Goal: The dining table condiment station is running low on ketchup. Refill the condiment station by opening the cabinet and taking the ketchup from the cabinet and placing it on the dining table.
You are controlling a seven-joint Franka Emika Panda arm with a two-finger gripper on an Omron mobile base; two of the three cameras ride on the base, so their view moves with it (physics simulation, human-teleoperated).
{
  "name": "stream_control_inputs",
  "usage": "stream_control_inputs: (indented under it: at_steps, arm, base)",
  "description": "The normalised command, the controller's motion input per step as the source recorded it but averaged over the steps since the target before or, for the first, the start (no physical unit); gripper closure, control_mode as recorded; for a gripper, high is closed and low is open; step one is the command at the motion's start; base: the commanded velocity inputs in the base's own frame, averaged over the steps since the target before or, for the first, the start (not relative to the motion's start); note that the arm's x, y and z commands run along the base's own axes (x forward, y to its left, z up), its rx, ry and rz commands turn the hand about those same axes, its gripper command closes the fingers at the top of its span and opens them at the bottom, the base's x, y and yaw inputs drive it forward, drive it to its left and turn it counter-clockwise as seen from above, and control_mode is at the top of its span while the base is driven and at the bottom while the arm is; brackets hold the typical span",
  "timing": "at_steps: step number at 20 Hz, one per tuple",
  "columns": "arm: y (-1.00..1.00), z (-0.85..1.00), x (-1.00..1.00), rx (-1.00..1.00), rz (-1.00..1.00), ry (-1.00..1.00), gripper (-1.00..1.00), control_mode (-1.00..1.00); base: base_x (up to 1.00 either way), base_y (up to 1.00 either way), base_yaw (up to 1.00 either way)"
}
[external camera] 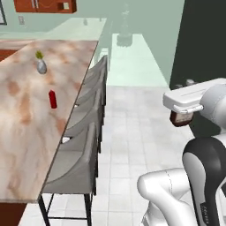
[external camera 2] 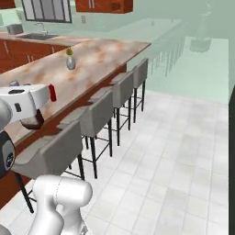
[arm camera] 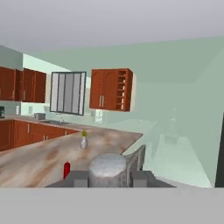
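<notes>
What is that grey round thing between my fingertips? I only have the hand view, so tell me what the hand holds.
Observer: The hand is shut on the ketchup. The left base view shows its dark brown body hanging below the hand.
Operator: Tell me what stands between me and the dining table.
Observer: A row of grey stools lines the side of the dining table that faces the arm.
Operator: Confirm the hand is over the tabletop.
Observer: Not yet. In the left base view it sits out beyond the stools, with tiled floor behind it.
</notes>
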Motion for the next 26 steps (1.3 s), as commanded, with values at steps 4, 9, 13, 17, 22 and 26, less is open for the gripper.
stream_control_inputs:
  at_steps: [4, 9, 13, 17, 22, 26]
  arm:
    - [0.00, 0.00, 0.00, 0.00, 0.00, 0.00, 1.00, 1.00]
    - [0.00, 0.00, 0.00, 0.00, 0.00, 0.00, 1.00, 1.00]
    - [0.00, 0.00, 0.00, 0.00, 0.00, 0.00, 1.00, 1.00]
    - [0.00, 0.00, 0.00, 0.00, 0.00, 0.00, 1.00, 1.00]
    - [0.00, 0.00, 0.00, 0.00, 0.00, 0.00, 1.00, 1.00]
    - [0.00, 0.00, 0.00, 0.00, 0.00, 0.00, 1.00, 1.00]
  base:
    - [0.93, -0.76, 0.42]
    - [0.96, -0.74, 0.43]
    - [0.96, -0.69, 0.44]
    - [0.96, -0.63, 0.46]
    - [0.94, -0.56, 0.49]
    - [0.89, -0.44, 0.56]
